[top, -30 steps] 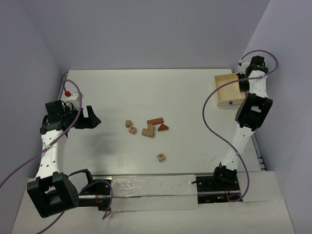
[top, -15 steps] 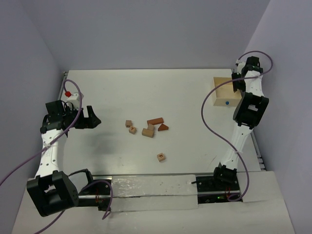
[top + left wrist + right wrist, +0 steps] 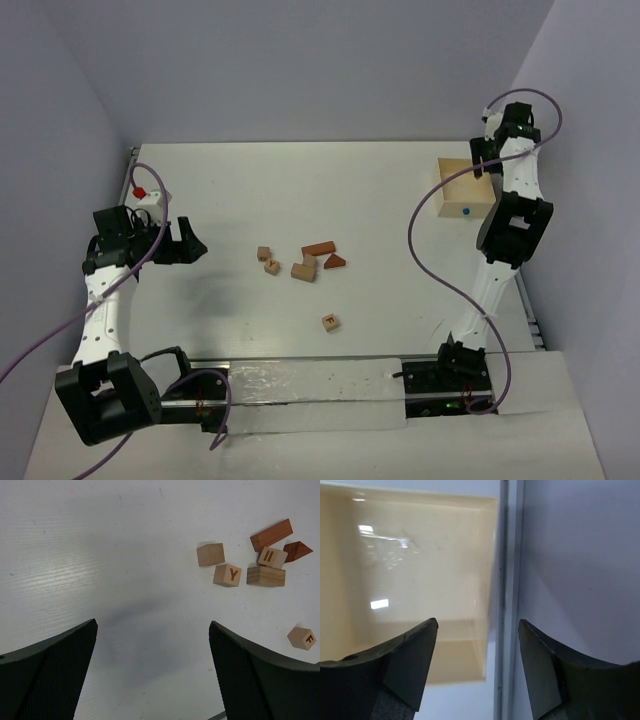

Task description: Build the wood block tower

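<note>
Since the wood block tower is not yet begun, the wood blocks (image 3: pixel 305 262) lie loose in a small cluster at the middle of the table (image 3: pixel 400 200), with one lettered cube (image 3: pixel 331 322) apart below them. The left gripper (image 3: pixel 190 243) hovers at the left of the top view, jaws spread wide and empty. In its wrist view the cluster sits at the upper right, beyond the right finger. The plain tan cube (image 3: pixel 210 554) and Y cube (image 3: pixel 227 575) are nearest. The tan oblong (image 3: pixel 266 576) lies lengthwise across the frame, and the reddish-brown bar (image 3: pixel 271 535) slants up-right. The right gripper (image 3: pixel 487 160), jaws parted and clamping nothing visible, is at the box (image 3: pixel 462 195) at the upper right, so the left arm is nearer. Bare table rings the cluster, but the pieces are packed closely, so neighbours could get nudged.
</note>
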`<state>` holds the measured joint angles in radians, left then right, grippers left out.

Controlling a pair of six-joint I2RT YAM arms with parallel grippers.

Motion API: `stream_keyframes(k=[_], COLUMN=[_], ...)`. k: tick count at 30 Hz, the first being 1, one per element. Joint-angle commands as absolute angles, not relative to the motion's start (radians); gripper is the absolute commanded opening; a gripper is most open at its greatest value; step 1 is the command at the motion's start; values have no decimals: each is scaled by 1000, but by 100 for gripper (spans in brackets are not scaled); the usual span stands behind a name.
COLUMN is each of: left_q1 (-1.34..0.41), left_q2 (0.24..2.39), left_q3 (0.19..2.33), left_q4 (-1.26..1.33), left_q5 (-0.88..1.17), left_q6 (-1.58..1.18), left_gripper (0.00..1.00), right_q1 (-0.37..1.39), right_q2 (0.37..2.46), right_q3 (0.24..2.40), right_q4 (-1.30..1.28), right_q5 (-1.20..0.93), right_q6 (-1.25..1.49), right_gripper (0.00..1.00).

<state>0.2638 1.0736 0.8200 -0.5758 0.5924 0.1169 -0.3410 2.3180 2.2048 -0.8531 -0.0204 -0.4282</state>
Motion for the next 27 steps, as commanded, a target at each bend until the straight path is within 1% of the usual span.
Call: stream_keyframes(k=[1, 4, 7, 8, 9, 12, 14, 17, 19, 21, 27], left_q1=[270, 271, 270, 271, 269, 268, 268, 268, 268, 267, 267], left_q2=[1048, 1044, 1035, 1033, 1032, 1028, 1027, 1025, 1022, 1014, 1017], left_q3=[851, 851, 850, 847, 847, 847, 847, 848, 848, 845, 845], left_q4=[-568, -569, -568, -569, -569, -574, -576, -582, -583, -583, -586], left_q5=[619, 621, 631, 633, 636, 652, 660, 670, 671, 677, 681], left_q6=[134, 137, 143, 147, 147, 158, 159, 166, 168, 170, 175], left_gripper=[99, 99, 99, 99, 99, 99, 99, 99, 99, 99, 99], right_q1=[-249, -201, -105, -84, -57, 101, 220, 346, 439, 486, 564], right_q2=[2077, 1982, 1827, 1778, 1769, 1633, 1603, 1577, 1596, 1660, 1807], right_q3=[2179, 2130, 2020, 1996, 1963, 1813, 1723, 1628, 1559, 1539, 1557], right_q4=[-856, -857, -849, -843, -842, -819, -820, -810, -759, -726, -717], right_q5=[-41, -54, -58, -52, -51, -11, 19, 48, 104, 133, 83], right_q6=[-427, -427, -452, -460, -474, -551, -612, -655, -644, -622, -623], right_gripper=[78, 83, 93, 99, 100, 100, 100, 100, 99, 98, 91])
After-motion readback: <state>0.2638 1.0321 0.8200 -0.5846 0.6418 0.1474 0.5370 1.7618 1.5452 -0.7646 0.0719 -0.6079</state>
